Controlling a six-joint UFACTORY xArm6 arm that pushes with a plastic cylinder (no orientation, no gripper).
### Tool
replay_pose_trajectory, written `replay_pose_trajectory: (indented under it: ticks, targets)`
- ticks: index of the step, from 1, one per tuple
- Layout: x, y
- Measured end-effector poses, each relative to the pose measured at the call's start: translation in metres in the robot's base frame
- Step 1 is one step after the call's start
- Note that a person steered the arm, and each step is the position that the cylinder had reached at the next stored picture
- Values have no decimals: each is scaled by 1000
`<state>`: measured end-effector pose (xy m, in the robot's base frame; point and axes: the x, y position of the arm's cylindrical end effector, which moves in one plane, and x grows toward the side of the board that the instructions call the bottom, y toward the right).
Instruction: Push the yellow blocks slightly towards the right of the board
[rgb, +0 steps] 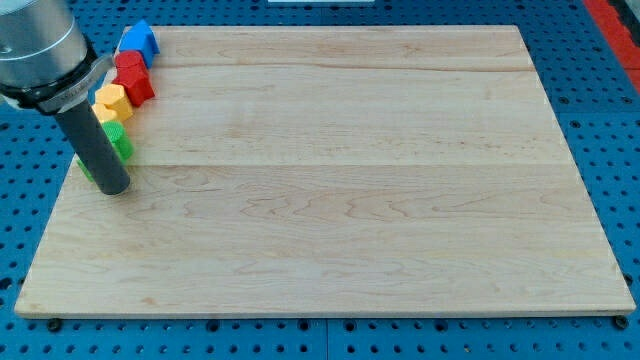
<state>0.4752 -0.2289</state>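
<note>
The blocks stand in a tight column at the view's top left of the wooden board (330, 170). From the top: a blue block (138, 40), a red block (132, 78), two yellow blocks (112, 103), then a green block (118, 138). The dark rod comes down from the arm at the view's top left and partly hides the yellow and green blocks. My tip (112, 188) rests on the board just below the green block, at the view's left edge. Two yellow blocks can be made out; more may be hidden behind the rod.
The board lies on a blue perforated table (600, 60). The arm's grey body (40, 45) fills the view's top left corner. A red strip (615, 20) shows at the view's top right.
</note>
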Motion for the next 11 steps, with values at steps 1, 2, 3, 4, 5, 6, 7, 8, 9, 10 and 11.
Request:
replay_pose_trajectory:
  ticks: [1,2,3,4,5,6,7,8,9,10,11]
  targets:
    - [3,4]
    - [-7,44]
    - [-45,93]
    - [19,96]
    - [61,-11]
    - [63,-75]
    - [40,-76]
    - [11,-69]
    - [-27,-67]
    - [-37,-67]
    - [-67,-52]
